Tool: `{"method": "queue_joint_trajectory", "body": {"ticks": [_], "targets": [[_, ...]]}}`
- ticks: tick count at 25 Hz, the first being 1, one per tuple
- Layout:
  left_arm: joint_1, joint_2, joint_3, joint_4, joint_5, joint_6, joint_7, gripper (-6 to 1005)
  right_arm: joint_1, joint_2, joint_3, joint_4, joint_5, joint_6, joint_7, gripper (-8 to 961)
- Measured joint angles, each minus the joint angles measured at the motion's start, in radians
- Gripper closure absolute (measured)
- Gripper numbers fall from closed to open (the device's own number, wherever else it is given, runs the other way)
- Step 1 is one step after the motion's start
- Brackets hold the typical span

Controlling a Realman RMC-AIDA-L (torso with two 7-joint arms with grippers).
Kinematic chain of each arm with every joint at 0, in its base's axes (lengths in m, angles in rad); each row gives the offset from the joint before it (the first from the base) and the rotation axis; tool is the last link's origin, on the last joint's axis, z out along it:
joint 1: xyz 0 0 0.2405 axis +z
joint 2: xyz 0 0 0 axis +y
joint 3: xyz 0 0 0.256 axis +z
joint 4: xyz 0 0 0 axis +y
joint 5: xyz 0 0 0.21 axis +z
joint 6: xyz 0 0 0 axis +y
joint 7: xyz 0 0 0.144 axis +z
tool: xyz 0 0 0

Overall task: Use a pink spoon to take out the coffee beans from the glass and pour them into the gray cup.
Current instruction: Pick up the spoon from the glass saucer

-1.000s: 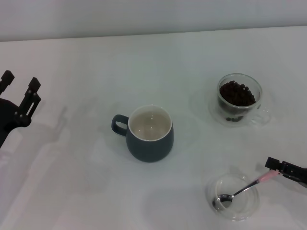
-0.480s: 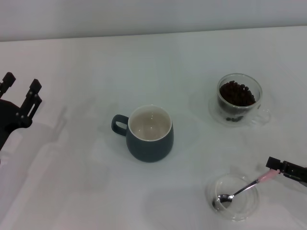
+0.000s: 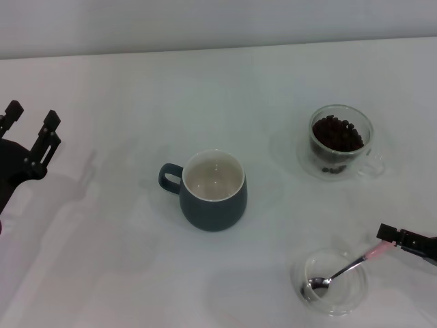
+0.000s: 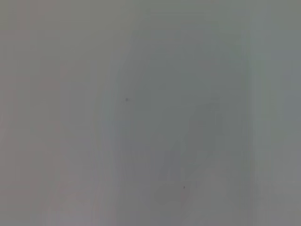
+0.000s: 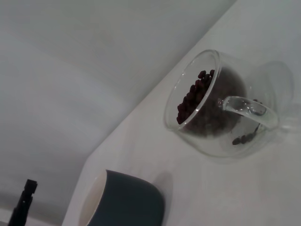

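Observation:
The gray cup (image 3: 212, 190) stands mid-table with its handle toward my left side; it also shows in the right wrist view (image 5: 123, 200). The glass (image 3: 341, 141) with the coffee beans (image 3: 336, 134) stands at the far right; in the right wrist view the glass (image 5: 214, 104) holds the beans (image 5: 195, 94). The pink spoon (image 3: 341, 269) lies with its silver bowl in a shallow clear dish (image 3: 304, 268), handle slanting up. My right gripper (image 3: 390, 236) is closing on the tip of the pink handle. My left gripper (image 3: 31, 126) is open and empty at the left edge.
The table top (image 3: 109, 225) is plain white with a pale wall behind it. The left wrist view shows only a blank grey surface (image 4: 150, 113). My left gripper shows far off in the right wrist view (image 5: 23, 202).
Hardly anything: the spoon's bowl has shifted a touch to the left in the dish, and my right gripper has closed slightly.

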Motion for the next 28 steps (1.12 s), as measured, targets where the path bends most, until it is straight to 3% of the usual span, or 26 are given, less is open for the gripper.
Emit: {"method": "queue_joint_trajectory", "body": {"ticks": [10,18,23,28], "targets": [[-0.003,0.0,0.0,0.001,0.0,0.001,0.0,399,0.01,0.002,0.0,0.0,-0.011,-0.019,0.007,510],[-0.004,0.001,0.0,0.001,-0.001,0.002,0.0,401,0.011,0.0,0.005,-0.002,-0.012,-0.029,0.012,542],[-0.004,0.002,0.0,0.001,-0.001,0.004,0.0,401,0.014,0.0,0.007,-0.002,-0.012,-0.034,0.013,737],[-0.004,0.002,0.0,0.001,-0.001,0.011,0.0,400,0.02,0.0,0.005,-0.001,-0.012,-0.033,0.013,776]]}}
